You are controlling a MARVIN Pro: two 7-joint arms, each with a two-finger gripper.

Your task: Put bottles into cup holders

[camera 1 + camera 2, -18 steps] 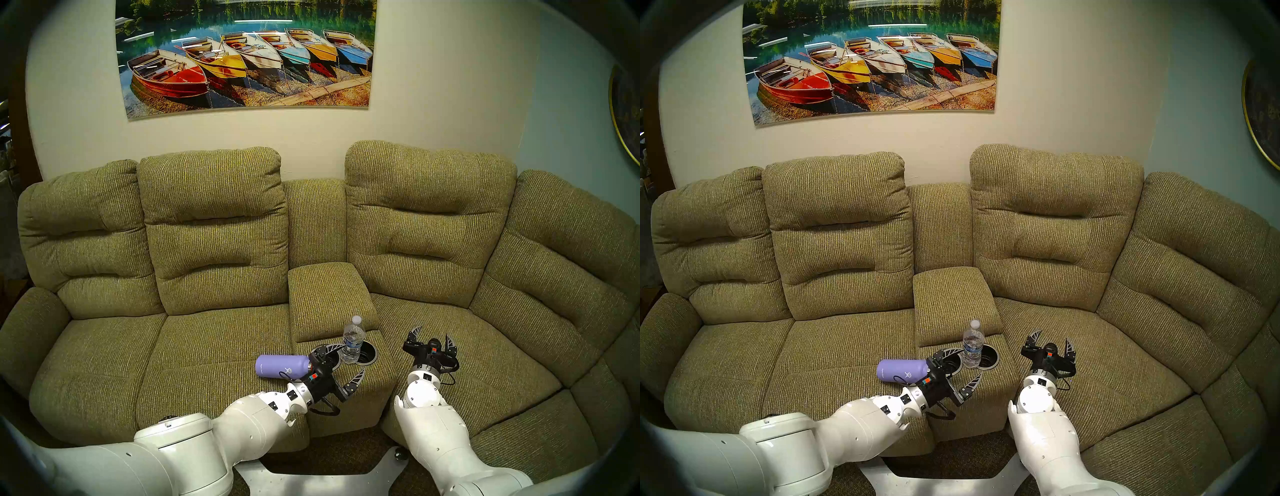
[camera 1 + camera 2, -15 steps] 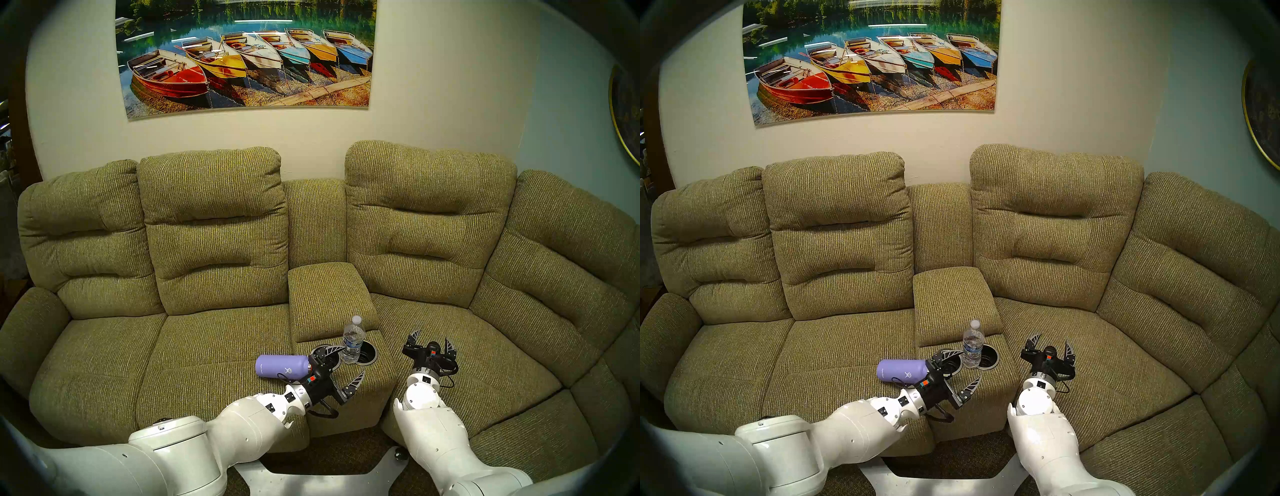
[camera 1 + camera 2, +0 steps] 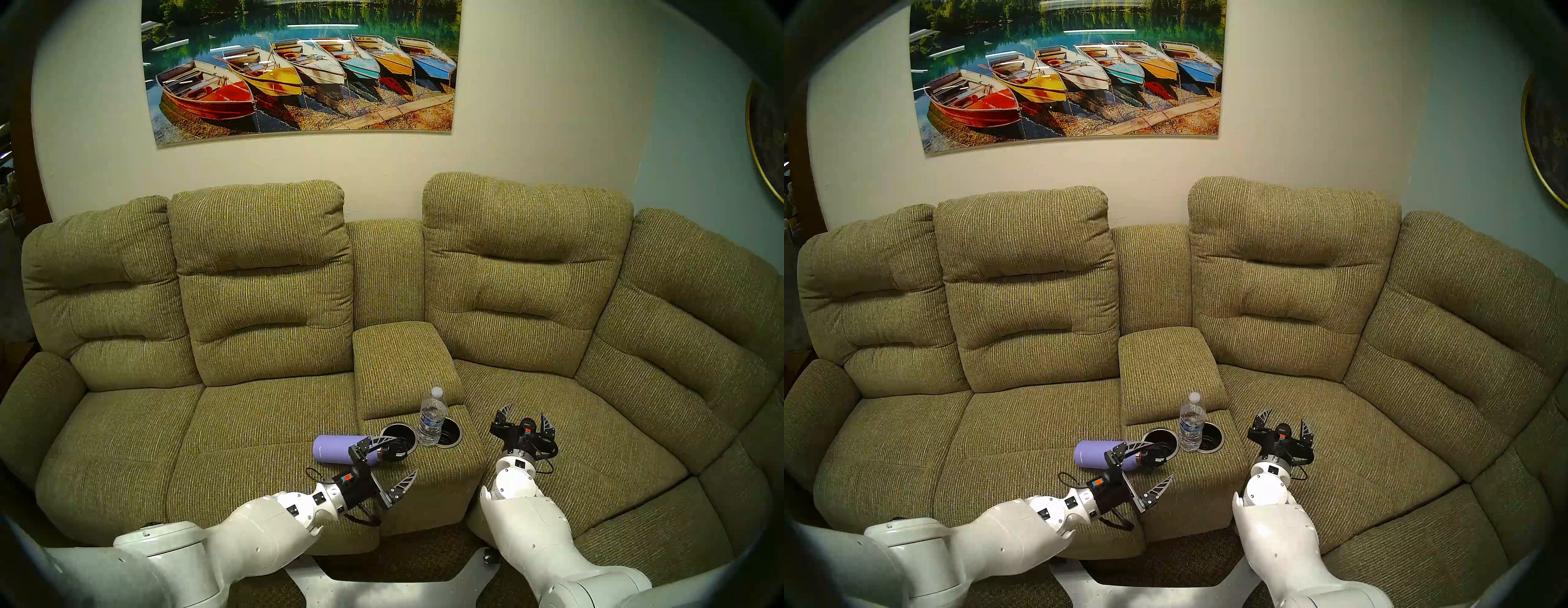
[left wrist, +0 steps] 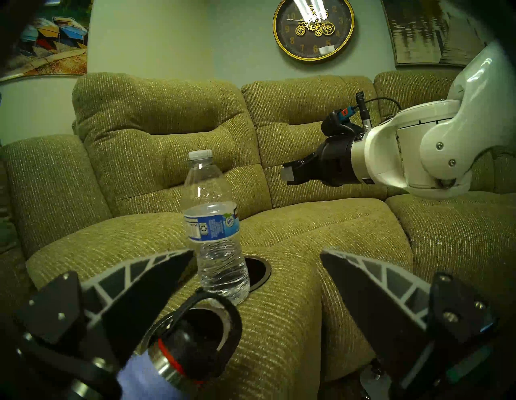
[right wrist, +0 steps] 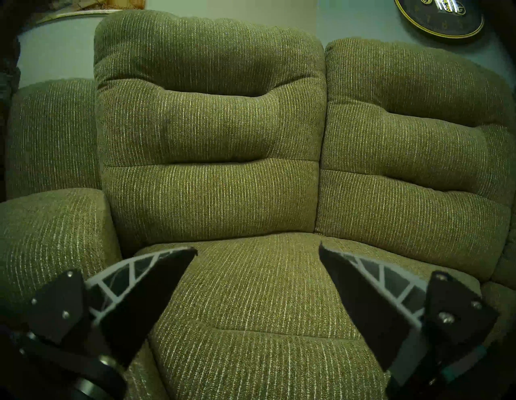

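The lavender flask (image 3: 335, 448) lies on its side on the seat, its black loop cap (image 3: 393, 452) at the left cup holder (image 3: 396, 429). In the left wrist view the cap (image 4: 195, 343) overlaps that holder's rim (image 4: 227, 318). The clear water bottle (image 3: 432, 418) stands upright on the console between the holders, against the right cup holder (image 3: 453, 433). My left gripper (image 3: 401, 454) is open and empty, one finger over the flask's neck. My right gripper (image 3: 526, 414) is open and empty above the right seat.
The olive sofa's console lid (image 3: 403, 365) rises just behind the cup holders. Seat cushions (image 3: 263, 424) lie to both sides, backrests behind. My base plate (image 3: 394, 590) and the carpet are in front of the sofa.
My left arm has drawn back to the left and toward me, so the flask's cap and the left cup holder now show. The right gripper has shifted slightly. Both bottles have stayed put.
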